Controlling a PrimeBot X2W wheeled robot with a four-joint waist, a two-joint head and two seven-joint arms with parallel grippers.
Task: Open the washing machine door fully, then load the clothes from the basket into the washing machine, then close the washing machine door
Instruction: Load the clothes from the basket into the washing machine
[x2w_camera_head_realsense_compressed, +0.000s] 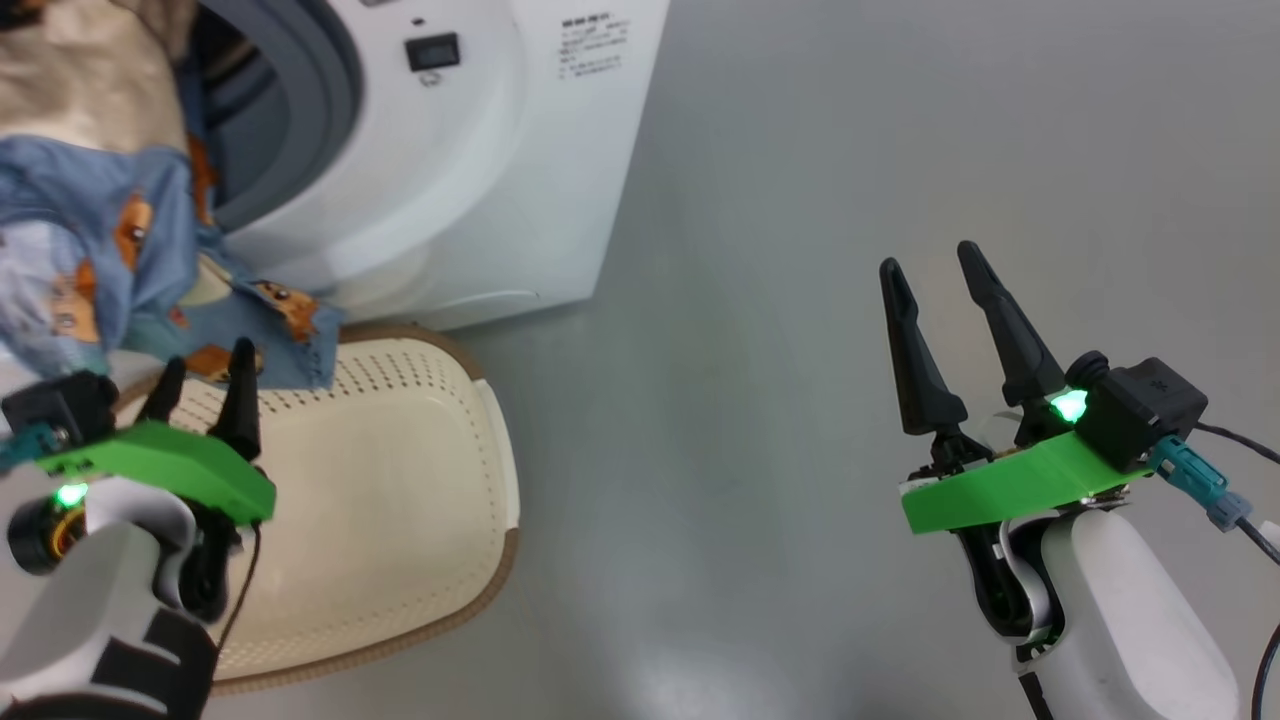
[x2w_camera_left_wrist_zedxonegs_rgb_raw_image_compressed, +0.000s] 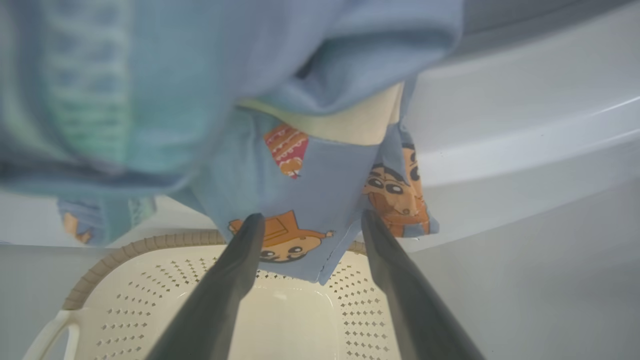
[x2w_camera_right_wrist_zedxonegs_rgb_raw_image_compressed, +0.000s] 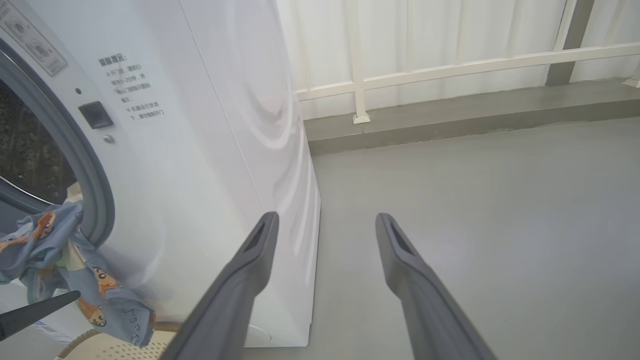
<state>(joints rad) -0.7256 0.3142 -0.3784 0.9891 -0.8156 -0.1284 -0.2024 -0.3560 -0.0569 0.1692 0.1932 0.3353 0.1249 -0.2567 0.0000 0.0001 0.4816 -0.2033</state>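
The white washing machine (x2w_camera_head_realsense_compressed: 470, 150) stands at the upper left with its grey-sealed drum mouth uncovered; the washing machine door is out of view. The clothes spill from the mouth: a cream garment (x2w_camera_head_realsense_compressed: 70, 80) lies on top, and a light blue one (x2w_camera_head_realsense_compressed: 110, 250) with orange figures hangs down over the basket (x2w_camera_head_realsense_compressed: 400, 480). My left gripper (x2w_camera_head_realsense_compressed: 204, 385) is open just below the blue garment's hem (x2w_camera_left_wrist_zedxonegs_rgb_raw_image_compressed: 320, 180), above the basket's bare floor (x2w_camera_left_wrist_zedxonegs_rgb_raw_image_compressed: 280, 320). My right gripper (x2w_camera_head_realsense_compressed: 930, 262) stands open over the floor, holding nothing, to the right of the machine (x2w_camera_right_wrist_zedxonegs_rgb_raw_image_compressed: 210, 150).
Grey floor (x2w_camera_head_realsense_compressed: 800, 300) stretches right of the machine and basket. In the right wrist view a white railing (x2w_camera_right_wrist_zedxonegs_rgb_raw_image_compressed: 450, 70) and a low ledge run along the far side. A cable (x2w_camera_head_realsense_compressed: 1250, 520) trails from my right wrist.
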